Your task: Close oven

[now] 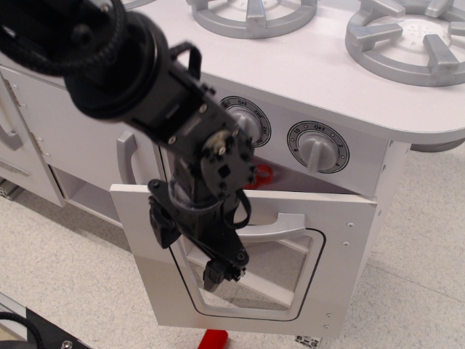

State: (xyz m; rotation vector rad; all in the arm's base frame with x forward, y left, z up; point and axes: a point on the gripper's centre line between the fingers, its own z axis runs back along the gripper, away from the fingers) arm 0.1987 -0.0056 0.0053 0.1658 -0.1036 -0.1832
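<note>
While the oven (341,240) door hangs ajar at my 6 o'clock, a gap along its top edge, I see the gripper (220,274) in front of the window, below the grey handle (272,227); I cannot tell its opening. White stovetop (320,65) at 12, speckled floor (65,262) at 8.

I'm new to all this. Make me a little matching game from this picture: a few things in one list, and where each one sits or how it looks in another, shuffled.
Things:
1. oven door
2. gripper
3. knob
4. burner

Descriptions:
A. grey ring on the stovetop
B. black, in front of the door's window
C. white, tilted, not quite shut
D. round dial above the door, marked OFF

Pairs: 1-C, 2-B, 3-D, 4-A
</note>
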